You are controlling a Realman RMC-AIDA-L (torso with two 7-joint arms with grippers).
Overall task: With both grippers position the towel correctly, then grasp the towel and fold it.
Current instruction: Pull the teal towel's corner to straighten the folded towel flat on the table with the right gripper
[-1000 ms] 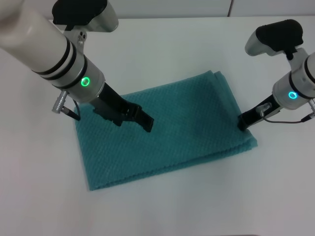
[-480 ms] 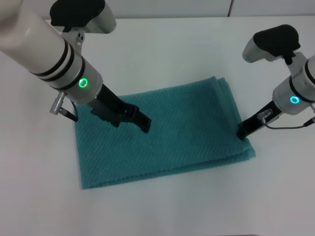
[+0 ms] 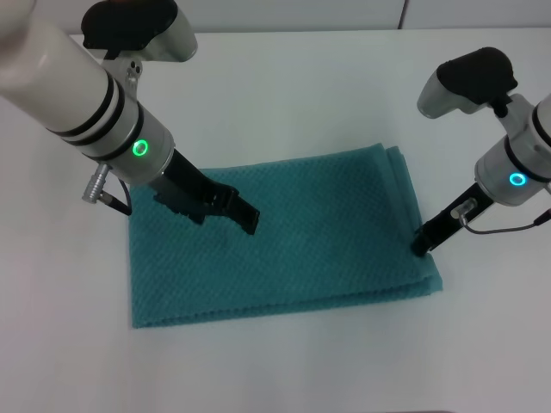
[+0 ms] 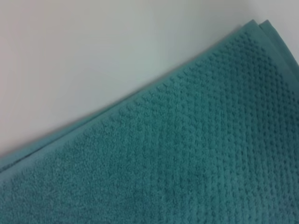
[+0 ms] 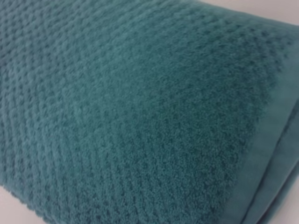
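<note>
Head view: waffle-weave teal towel (image 3: 293, 232) flat, layered edges; left gripper (image 3: 248, 222), right gripper (image 3: 419, 247) grip unclear.

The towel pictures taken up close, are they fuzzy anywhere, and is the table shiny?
Left wrist view: the teal waffle-weave towel blurs toward one side. Right wrist view: its weave is soft throughout. Head view: the white table is evenly lit, no glare, with faint shadows by the towel.

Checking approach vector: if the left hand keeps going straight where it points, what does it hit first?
Probably the teal-green waffle-weave towel: the left hand points down and inward over it, with nothing between. Whether its tips already touch the cloth is unclear.
</note>
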